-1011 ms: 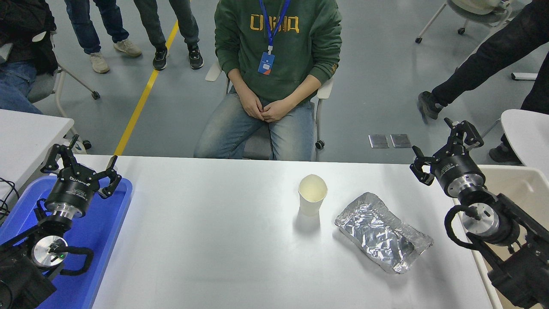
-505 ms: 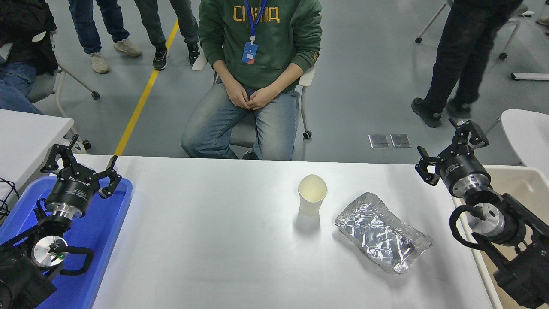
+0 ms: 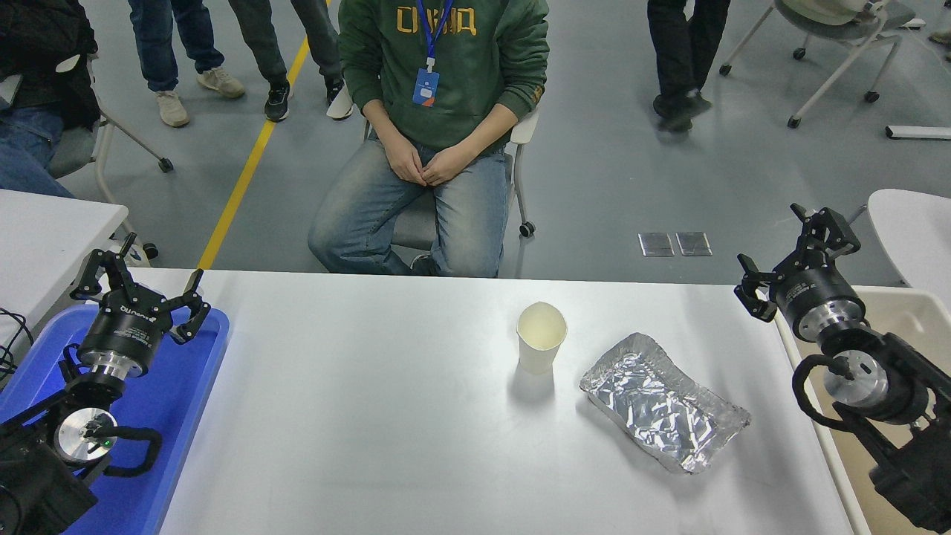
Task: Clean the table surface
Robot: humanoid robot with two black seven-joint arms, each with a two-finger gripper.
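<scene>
The white table surface (image 3: 371,416) fills the lower half of the view. A white paper cup (image 3: 541,336) stands upright right of centre. A crumpled foil tray (image 3: 661,401) lies to the cup's right. My right gripper (image 3: 796,253) is open and empty, held above the table's right edge, well right of the foil tray. My left gripper (image 3: 137,286) is open and empty, parked at the lower left over the blue tray (image 3: 174,401).
A beige bin (image 3: 910,316) stands off the table's right edge under my right arm. A person in a green hoodie (image 3: 446,67) sits at the far side, hands in lap. Other people stand behind. Another white table (image 3: 44,223) is at the left.
My right gripper has drifted to the right and slightly up, away from the foil tray. The seated person rolled back and left. A person at the back walked left.
</scene>
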